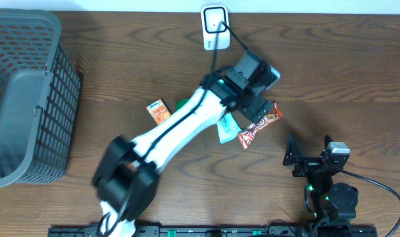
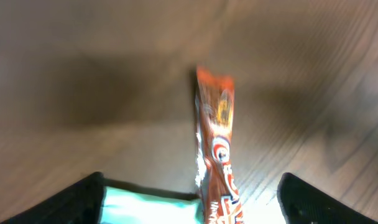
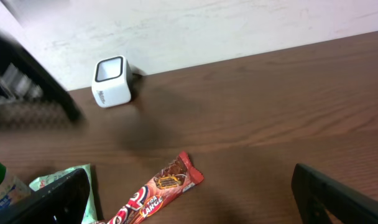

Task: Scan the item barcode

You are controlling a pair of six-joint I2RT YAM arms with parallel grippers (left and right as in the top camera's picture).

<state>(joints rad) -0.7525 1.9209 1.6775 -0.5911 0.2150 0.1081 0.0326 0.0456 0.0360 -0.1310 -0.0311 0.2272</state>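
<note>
Pickup step, I'd say — left end effector (image 2: 192, 190) open over the chocolate bar (image 2: 217, 149) near the barcode scanner (image 1: 214, 27); next, grip it.

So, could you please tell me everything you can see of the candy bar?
The candy bar is long and slim, in a glossy red-brown wrapper with white lettering and crimped ends. It lies flat and diagonal on the wooden table, under the left tool, whose open fingers stand either side without touching it. One end seems to meet a teal packet.
</note>
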